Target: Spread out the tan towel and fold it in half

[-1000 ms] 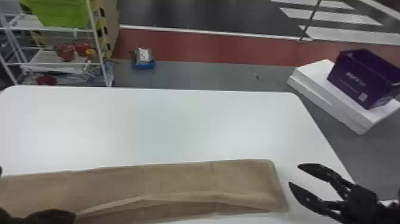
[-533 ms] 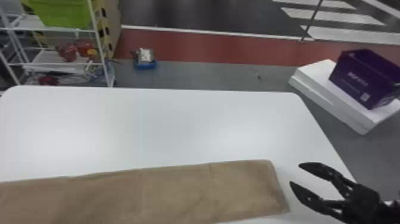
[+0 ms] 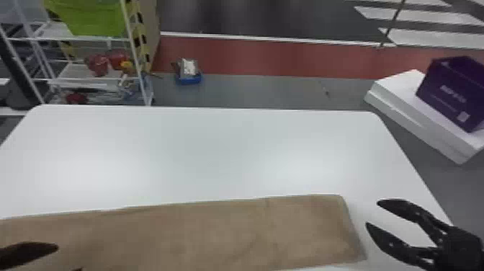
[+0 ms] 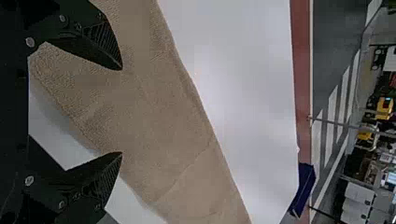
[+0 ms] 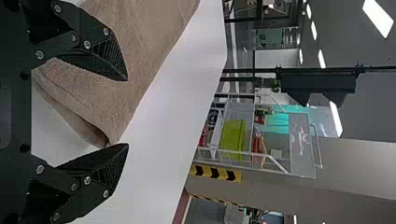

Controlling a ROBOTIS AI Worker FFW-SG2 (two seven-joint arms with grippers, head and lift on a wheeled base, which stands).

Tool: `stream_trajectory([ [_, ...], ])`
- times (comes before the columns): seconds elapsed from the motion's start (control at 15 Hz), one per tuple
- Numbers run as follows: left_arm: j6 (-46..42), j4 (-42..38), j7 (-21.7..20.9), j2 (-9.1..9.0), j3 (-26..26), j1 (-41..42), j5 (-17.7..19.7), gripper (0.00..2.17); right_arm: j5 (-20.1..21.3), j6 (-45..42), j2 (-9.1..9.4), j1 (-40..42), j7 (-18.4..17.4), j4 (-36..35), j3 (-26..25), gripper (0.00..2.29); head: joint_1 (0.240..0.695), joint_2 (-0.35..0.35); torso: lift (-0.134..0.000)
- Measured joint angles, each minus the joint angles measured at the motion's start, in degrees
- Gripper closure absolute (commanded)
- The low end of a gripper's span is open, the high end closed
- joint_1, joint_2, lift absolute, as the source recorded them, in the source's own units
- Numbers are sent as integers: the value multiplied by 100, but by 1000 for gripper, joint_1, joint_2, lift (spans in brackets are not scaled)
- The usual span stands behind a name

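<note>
Judging the tan towel [image 3: 201, 234] limp and light, we would pinch layered corners at its ends. It lies toward the near edge of the surface [image 3: 216, 151]; left fingers [image 4: 102, 43] and right fingers [image 5: 109, 58] wide, empty.

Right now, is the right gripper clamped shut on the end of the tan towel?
No, in the head view the right gripper has its fingers apart beside the tan towel, with white table visible between them.

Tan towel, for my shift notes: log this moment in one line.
tan towel: long layered strip on table | left gripper: open, near towel | right gripper: open, beside towel's right end
</note>
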Motion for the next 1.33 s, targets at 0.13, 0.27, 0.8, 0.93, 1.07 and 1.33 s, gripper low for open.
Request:
stream_trajectory([
  [0.13, -226, 109, 342, -65, 322, -98, 342, 26, -1, 166, 18, 3, -4, -88, 3, 502, 695, -39, -123],
  [0.27, -419, 369, 657, -147, 624, -241, 788, 33, 25, 346, 79, -6, -4, -201, 49, 586, 695, 26, -123],
  [0.8, -7, 808, 1907, -342, 874, -393, 1496, 39, 707, 1179, 463, -169, -377, -668, 153, 1646, 695, 121, -123],
  [0.93, -78, 845, 1995, -408, 965, -393, 1727, 39, 843, 1488, 461, -226, -365, -671, 245, 1774, 695, 129, -123],
  [1.07, -181, 850, 2023, -480, 1061, -390, 1919, 39, 975, 1635, 458, -233, -364, -673, 457, 1774, 695, 147, -123],
  [1.33, -398, 850, 2003, -540, 1121, -354, 2039, 39, 1273, 1782, 532, -251, -553, -602, 787, 1774, 695, 190, -123],
])
